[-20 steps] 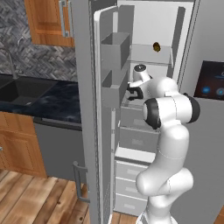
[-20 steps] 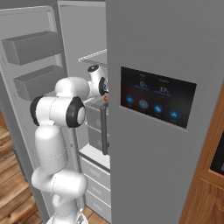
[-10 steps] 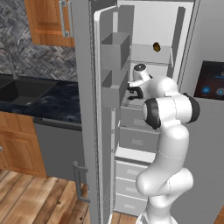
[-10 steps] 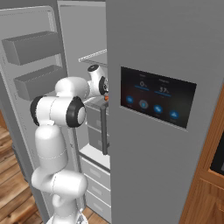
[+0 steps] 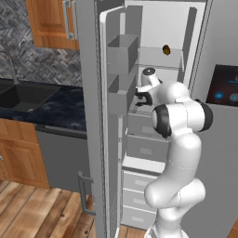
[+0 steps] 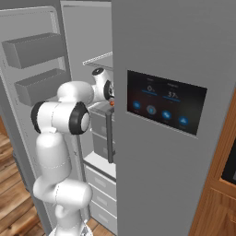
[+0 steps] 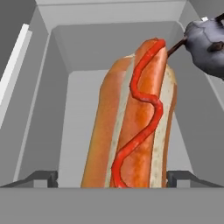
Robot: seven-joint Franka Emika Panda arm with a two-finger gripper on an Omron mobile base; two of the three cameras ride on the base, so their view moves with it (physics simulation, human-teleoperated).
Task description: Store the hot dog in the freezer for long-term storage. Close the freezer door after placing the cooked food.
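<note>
The hot dog [image 7: 135,122], an orange-red sausage with a red squiggle in a tan bun, lies lengthwise on the pale floor of the freezer [image 5: 162,28]. My gripper [image 7: 113,179] is open, one fingertip [image 7: 43,177] well clear on the left, the other close by the bun's right edge. In the left base view the gripper [image 5: 139,97] reaches into the freezer at mid height, above the drawers. A speck of the hot dog [image 6: 112,104] peeks past the edge of the screen door. The freezer door [image 5: 93,116] stands swung wide open at the left.
A small dark brown lump [image 5: 166,49] sits on an upper shelf. Grey door bins [image 5: 122,53] hang close to the arm's left. Drawers [image 5: 144,148] fill the freezer below the hand. The touchscreen door [image 6: 166,101] stands at the right; a dark counter with sink [image 5: 28,100] lies left.
The jaws have stayed open. The arm itself has stayed in the same place.
</note>
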